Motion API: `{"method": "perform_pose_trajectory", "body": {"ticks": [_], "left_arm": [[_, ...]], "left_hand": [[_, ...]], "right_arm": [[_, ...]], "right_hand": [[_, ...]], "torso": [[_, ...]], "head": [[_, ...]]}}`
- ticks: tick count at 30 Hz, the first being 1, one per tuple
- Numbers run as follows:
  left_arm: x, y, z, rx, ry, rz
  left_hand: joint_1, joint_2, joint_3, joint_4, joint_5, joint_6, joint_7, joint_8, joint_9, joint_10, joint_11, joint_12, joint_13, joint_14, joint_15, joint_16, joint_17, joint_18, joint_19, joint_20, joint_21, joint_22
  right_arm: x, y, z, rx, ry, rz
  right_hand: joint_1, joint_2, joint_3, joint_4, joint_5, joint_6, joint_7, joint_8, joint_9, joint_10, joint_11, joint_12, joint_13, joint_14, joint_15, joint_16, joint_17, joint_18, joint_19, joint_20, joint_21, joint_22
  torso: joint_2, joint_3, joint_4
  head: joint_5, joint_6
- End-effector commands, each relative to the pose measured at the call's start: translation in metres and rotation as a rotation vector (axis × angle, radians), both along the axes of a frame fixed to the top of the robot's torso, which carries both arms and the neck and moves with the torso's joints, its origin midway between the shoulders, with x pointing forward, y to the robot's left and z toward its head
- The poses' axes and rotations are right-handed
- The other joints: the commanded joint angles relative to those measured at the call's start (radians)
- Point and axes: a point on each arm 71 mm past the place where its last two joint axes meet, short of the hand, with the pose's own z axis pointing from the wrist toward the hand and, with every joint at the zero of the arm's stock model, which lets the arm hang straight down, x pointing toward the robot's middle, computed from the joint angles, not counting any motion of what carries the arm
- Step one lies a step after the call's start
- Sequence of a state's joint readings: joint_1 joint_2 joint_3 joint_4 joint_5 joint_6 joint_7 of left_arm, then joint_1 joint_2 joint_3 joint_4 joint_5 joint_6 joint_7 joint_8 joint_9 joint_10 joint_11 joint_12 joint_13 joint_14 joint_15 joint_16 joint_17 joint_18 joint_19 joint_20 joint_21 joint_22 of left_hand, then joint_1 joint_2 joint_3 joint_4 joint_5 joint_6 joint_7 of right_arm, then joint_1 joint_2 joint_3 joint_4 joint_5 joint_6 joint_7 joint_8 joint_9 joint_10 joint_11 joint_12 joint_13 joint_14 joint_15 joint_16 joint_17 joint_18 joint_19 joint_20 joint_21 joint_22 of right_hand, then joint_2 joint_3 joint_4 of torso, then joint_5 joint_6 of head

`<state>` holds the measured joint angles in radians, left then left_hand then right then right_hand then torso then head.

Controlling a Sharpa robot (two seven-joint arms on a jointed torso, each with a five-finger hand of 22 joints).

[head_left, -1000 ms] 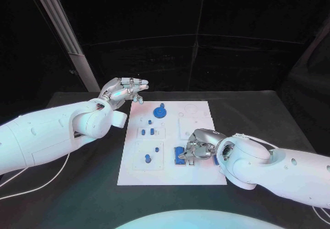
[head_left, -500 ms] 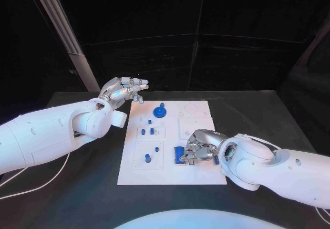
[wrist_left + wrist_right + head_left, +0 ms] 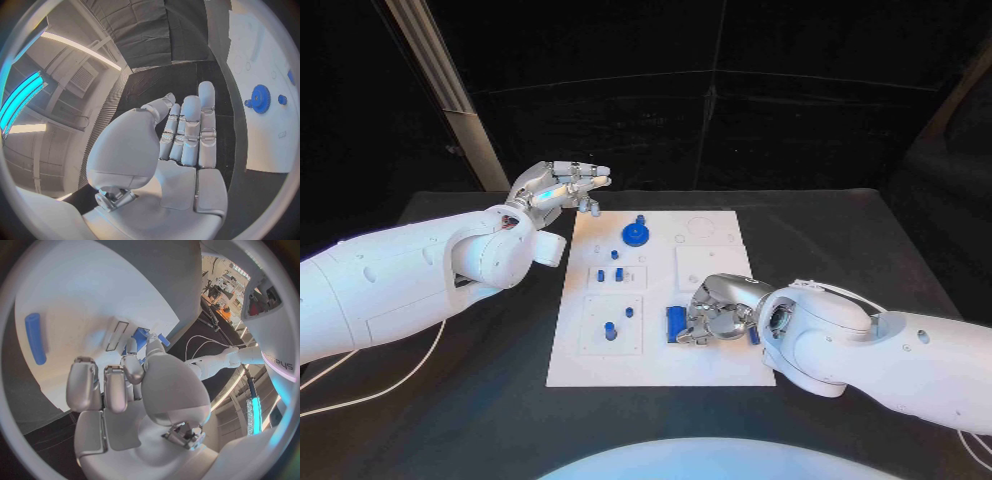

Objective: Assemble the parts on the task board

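The white task board [image 3: 581,370] lies in the middle of the black table. A blue gear [image 3: 635,235] stands on the board's far part, also visible as the gear [image 3: 259,95] in the left wrist view. Small blue pegs [image 3: 610,273] stand mid-board, and two more pegs [image 3: 610,332] stand near the front left. My right hand [image 3: 715,315] is curled down beside a blue block [image 3: 678,325] at the board's near right without gripping it; the block [image 3: 141,337] shows to the left of the fingertips. A blue cylinder [image 3: 35,338] lies loose on the board beside the hand. My left hand [image 3: 560,188] hovers off the board's far left corner, holding nothing.
A pale slanted post [image 3: 444,95] rises behind the table's far left. A white cable [image 3: 358,385] trails over the table's left side. Bare black tabletop surrounds the board on its right and front.
My right hand has stayed nearly in place beside the blue block. The left hand has barely moved.
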<state>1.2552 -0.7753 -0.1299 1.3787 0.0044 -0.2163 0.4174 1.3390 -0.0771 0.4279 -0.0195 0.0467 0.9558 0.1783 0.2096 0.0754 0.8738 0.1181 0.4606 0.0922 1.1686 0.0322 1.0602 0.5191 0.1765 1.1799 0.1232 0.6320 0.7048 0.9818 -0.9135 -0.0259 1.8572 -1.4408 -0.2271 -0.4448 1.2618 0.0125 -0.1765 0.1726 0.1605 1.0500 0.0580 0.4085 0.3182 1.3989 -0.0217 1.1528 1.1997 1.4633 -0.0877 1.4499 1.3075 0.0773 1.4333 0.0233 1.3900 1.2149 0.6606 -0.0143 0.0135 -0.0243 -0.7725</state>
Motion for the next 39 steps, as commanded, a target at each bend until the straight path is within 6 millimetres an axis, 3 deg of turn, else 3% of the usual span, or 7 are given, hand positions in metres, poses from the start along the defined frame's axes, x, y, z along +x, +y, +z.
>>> {"method": "perform_pose_trajectory", "body": {"ticks": [1,11,16,19,23,32,39], "left_arm": [[0.0,-0.001,0.002,-0.008,-0.003,-0.01],[0.0,0.0,0.002,-0.008,-0.003,-0.008],[0.0,0.001,0.002,-0.007,-0.003,-0.007],[0.0,0.001,0.002,-0.007,-0.003,-0.007],[0.0,0.001,0.001,-0.007,-0.002,-0.007],[0.0,0.003,0.001,-0.005,-0.001,-0.004],[0.0,0.002,0.001,-0.006,0.0,-0.007]], "left_hand": [[0.011,-0.001,-0.004,-0.001,0.004,-0.007,-0.001,0.002,0.001,-0.007,0.001,0.002,-0.001,-0.007,0.0,-0.003,-0.001,0.006,-0.002,0.006,-0.006,-0.001],[0.011,0.0,-0.004,-0.001,0.004,-0.009,-0.001,0.003,0.001,-0.009,0.001,0.004,-0.001,-0.008,0.0,-0.002,-0.002,0.006,-0.002,0.006,-0.006,-0.001],[0.011,0.0,-0.004,-0.001,0.004,-0.009,-0.001,0.003,0.001,-0.009,0.001,0.004,-0.001,-0.008,0.0,-0.002,-0.002,0.006,-0.002,0.006,-0.006,-0.001],[0.011,0.0,-0.004,-0.001,0.004,-0.009,-0.001,0.003,0.001,-0.009,0.001,0.004,-0.001,-0.008,0.0,-0.002,-0.002,0.006,-0.002,0.006,-0.006,-0.001],[0.011,0.0,-0.004,-0.001,0.004,-0.009,-0.001,0.003,0.001,-0.009,0.001,0.004,-0.001,-0.008,0.0,-0.002,-0.002,0.006,-0.002,0.006,-0.006,-0.001],[0.011,0.0,-0.004,-0.001,0.004,-0.009,-0.001,0.003,0.001,-0.009,0.001,0.004,-0.001,-0.008,0.0,-0.002,-0.002,0.006,-0.002,0.006,-0.006,-0.001],[0.011,0.0,-0.004,-0.001,0.004,-0.009,-0.001,0.003,0.001,-0.009,0.001,0.004,-0.001,-0.008,0.0,-0.002,-0.002,0.006,-0.002,0.006,-0.006,-0.001]], "right_arm": [[0.002,-0.002,-0.001,-0.024,-0.006,-0.021],[0.004,-0.004,-0.002,-0.034,-0.011,-0.029],[0.002,-0.005,-0.002,-0.013,0.01,-0.008],[0.0,-0.008,-0.001,0.011,0.023,-0.005],[-0.002,-0.017,0.001,0.038,0.03,-0.015],[-0.006,-0.056,0.008,0.087,0.024,-0.127],[-0.009,-0.087,0.013,0.005,-0.018,-0.199]], "right_hand": [[-0.001,0.013,-0.004,-0.001,0.007,0.004,-0.006,0.004,0.002,0.004,-0.001,0.002,0.002,0.066,0.0,0.002,0.032,-0.008,0.004,-0.002,0.006,0.002],[-0.001,0.018,-0.006,0.001,0.012,0.005,-0.007,0.005,0.003,0.005,-0.002,0.003,0.003,0.066,-0.001,0.002,0.032,-0.008,0.004,-0.002,0.005,0.001],[-0.011,-0.005,-0.032,0.004,0.007,-0.007,-0.003,0.0,0.003,0.001,0.001,-0.004,0.0,0.065,0.001,-0.001,0.027,-0.007,0.001,-0.002,0.002,-0.004],[-0.019,-0.02,-0.051,0.011,-0.017,-0.032,0.005,-0.014,-0.001,-0.012,0.008,-0.025,-0.016,0.063,0.005,-0.007,0.019,-0.006,-0.004,0.001,-0.004,-0.013],[-0.016,-0.019,-0.057,0.014,-0.029,-0.049,0.012,-0.024,-0.003,-0.02,0.013,-0.034,-0.022,0.063,0.01,-0.007,0.02,-0.006,-0.005,0.005,-0.004,-0.013],[0.005,0.012,-0.058,0.019,0.02,-0.077,0.026,-0.055,-0.013,-0.034,0.026,-0.056,-0.039,0.064,0.021,-0.003,0.029,-0.006,-0.005,0.016,-0.004,-0.011],[0.04,0.039,-0.057,0.009,0.103,-0.076,0.033,-0.086,-0.025,-0.038,0.03,-0.067,-0.046,0.063,0.025,-0.004,0.029,-0.006,-0.006,0.02,-0.004,-0.01]], "torso": [[0.001,-0.0002,0.0006],[0.0,0.0009,-0.0014],[0.0,0.001,-0.0015],[0.0,0.001,-0.0019],[0.0,0.0004,-0.0012],[-0.002,0.0001,-0.0031],[-0.002,-0.0001,-0.0032]], "head": [[0.002,-0.001],[0.004,-0.002],[0.004,-0.001],[0.004,-0.001],[0.003,0.001],[-0.004,0.008],[-0.031,0.01]]}}
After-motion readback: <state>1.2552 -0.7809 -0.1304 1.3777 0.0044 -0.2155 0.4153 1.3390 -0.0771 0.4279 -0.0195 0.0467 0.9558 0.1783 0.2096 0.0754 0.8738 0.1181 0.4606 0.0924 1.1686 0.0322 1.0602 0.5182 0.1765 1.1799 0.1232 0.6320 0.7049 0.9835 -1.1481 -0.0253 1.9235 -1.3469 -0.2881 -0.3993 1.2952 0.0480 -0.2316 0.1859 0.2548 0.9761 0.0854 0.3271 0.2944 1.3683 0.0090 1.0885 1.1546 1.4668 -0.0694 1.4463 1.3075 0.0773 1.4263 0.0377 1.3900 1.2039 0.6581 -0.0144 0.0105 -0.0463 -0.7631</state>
